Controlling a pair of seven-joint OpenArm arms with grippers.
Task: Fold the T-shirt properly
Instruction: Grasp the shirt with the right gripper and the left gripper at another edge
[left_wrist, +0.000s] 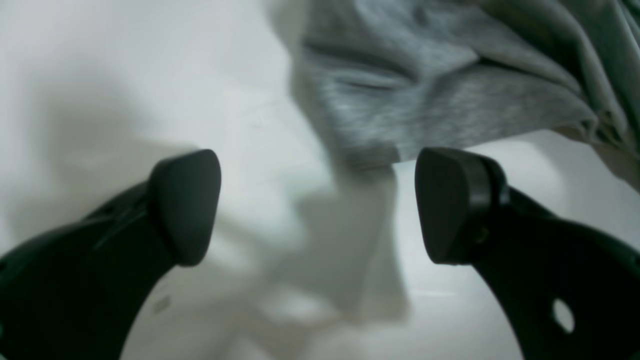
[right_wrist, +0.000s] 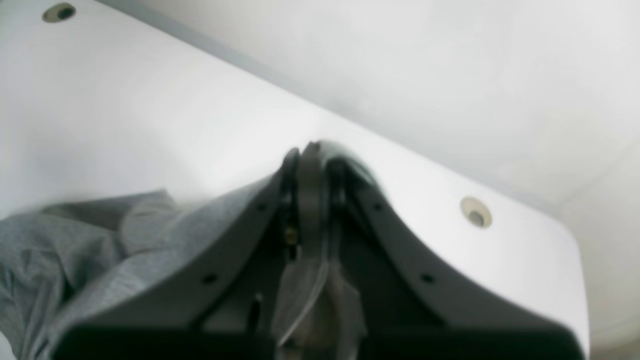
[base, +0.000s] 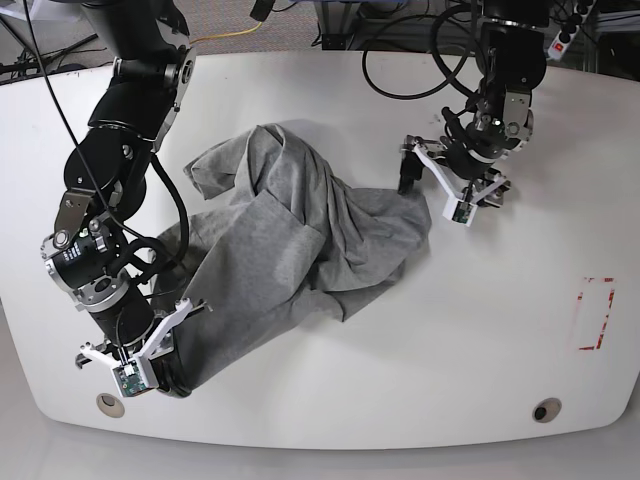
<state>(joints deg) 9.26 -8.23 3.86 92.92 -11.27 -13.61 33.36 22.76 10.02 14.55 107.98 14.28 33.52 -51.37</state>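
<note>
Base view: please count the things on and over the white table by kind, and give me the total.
Grey T-shirt: 1
Robot tools: 2, the left tool open beside the shirt, the right tool shut on the shirt's edge
Round holes in the table: 2
Red marked rectangle: 1
Total: 6

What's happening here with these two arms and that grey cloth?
Two robot arms are working on a grey T-shirt lying crumpled on a white table. The right gripper is shut on the shirt's near edge. The left gripper is open beside the shirt's right edge, holding nothing. No fold is made yet.
</note>
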